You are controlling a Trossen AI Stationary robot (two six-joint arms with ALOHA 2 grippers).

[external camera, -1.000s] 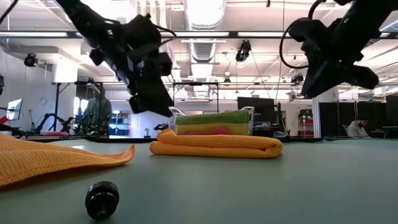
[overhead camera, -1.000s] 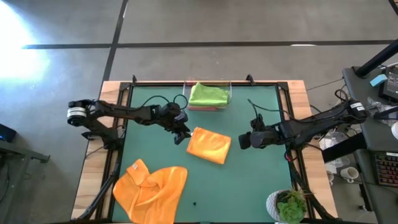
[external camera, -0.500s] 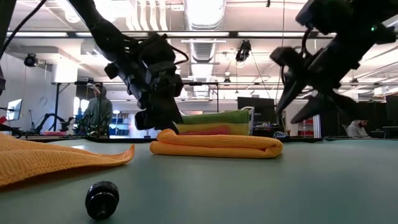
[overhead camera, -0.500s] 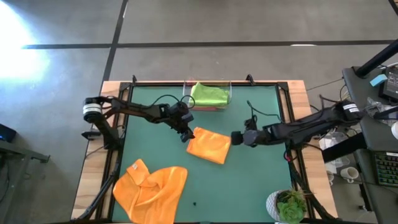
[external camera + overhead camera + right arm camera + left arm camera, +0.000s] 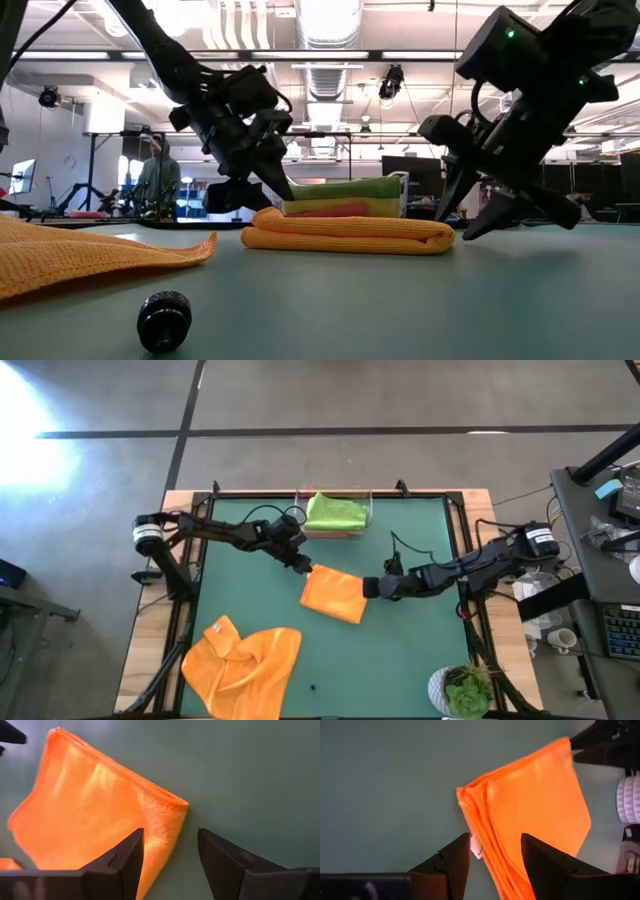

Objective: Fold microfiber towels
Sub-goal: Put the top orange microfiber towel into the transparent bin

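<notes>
A folded orange towel lies flat mid-table. My left gripper hovers open just over its far left corner, and the towel's layered edge runs between the fingers in the left wrist view. My right gripper is open and low at the towel's right edge, one finger on either side of it. A second orange towel lies crumpled at the near left. A green towel tops a stack in the clear tray at the far edge. My right gripper comes slanting down from the table's right, its open fingers down at table height beside the folded towel's right end. I cannot tell whether they touch it. The towel lies flat on the table.
A small black knob lies on the mat near the front edge. A potted plant stands at the near right corner. Bare green mat stretches right of the crumpled towel.
My right gripper has moved toward the table's left and down to the folded towel's right edge, and it has opened. My left gripper has shifted toward the towel's far left corner. Both orange towels have stayed where they were.
</notes>
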